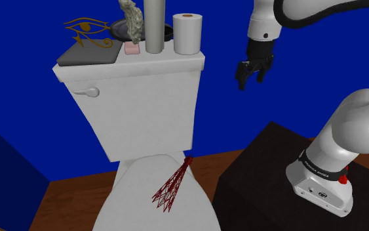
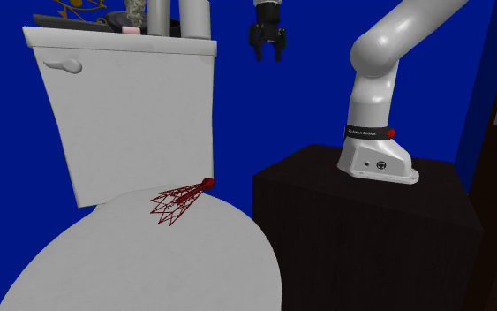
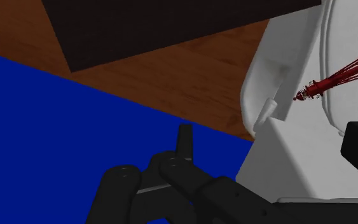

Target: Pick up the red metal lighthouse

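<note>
Shoulder view high beside stand (image 1: 258, 177); second exterior low; both share toilet (image 1: 137, 111).

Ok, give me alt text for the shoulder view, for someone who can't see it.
A dark red wireframe lighthouse lies on its side on the white toilet's closed lid. The black gripper hangs open in the air beside the tank, higher than the lighthouse. A paper roll and a grey cylinder stand on the tank top.

Built as a white arm (image 1: 356, 125) of smooth, rounded links with dark joints. Ringed near the foot by a black band (image 2: 367, 133) with small white lettering and a red button (image 2: 390, 133). Footed on a pale base (image 2: 379, 166) bearing a round emblem. Tipped with an all-black two-finger gripper (image 2: 268, 55).
</note>
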You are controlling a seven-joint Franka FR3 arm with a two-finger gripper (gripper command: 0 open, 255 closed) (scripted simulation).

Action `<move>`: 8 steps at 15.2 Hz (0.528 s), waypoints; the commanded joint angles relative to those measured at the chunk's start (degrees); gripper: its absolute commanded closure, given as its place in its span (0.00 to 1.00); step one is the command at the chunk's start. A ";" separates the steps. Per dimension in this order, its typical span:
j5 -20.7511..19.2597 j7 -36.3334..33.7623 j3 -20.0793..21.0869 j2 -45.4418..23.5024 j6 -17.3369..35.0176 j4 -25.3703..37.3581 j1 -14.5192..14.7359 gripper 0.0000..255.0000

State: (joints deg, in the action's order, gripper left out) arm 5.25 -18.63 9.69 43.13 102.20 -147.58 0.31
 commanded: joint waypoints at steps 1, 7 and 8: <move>2.22 -3.60 1.42 0.31 2.77 -3.23 0.16 0.00; 9.82 -14.78 7.57 -4.74 13.24 -8.65 1.47 0.00; 11.11 -16.58 8.67 -6.06 15.24 -9.23 1.70 0.00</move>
State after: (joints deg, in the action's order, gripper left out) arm 14.76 -33.02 17.03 38.22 114.95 -155.73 1.58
